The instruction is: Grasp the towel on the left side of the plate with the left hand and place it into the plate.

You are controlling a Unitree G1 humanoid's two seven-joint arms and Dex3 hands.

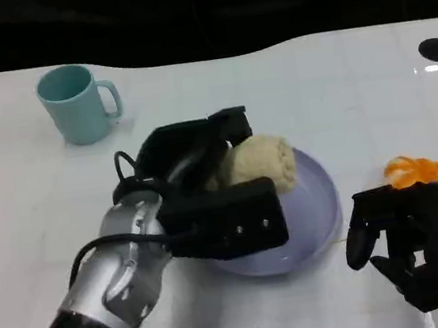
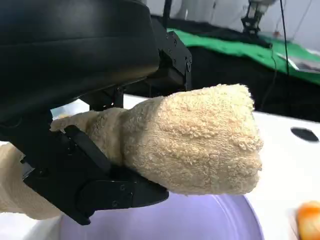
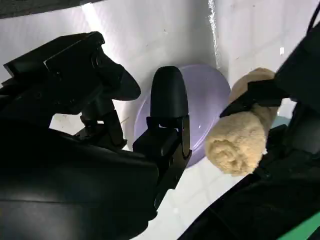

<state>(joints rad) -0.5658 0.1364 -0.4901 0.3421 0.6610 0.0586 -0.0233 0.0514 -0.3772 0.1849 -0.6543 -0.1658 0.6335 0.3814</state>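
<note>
A teal mug stands behind my left arm; orange peel lies beside my right hand, its fingers apart, holding nothing. My left hand grips the rolled beige towel above the lavender plate.

White table: plate, mug, orange

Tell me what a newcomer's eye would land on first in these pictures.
First, the rolled beige towel, gripped by the left hand and held over the lavender plate at the middle of the table. Next, the teal mug standing at the far left, and the orange peeled fruit on the right, just beyond the right hand, which holds nothing.
</note>
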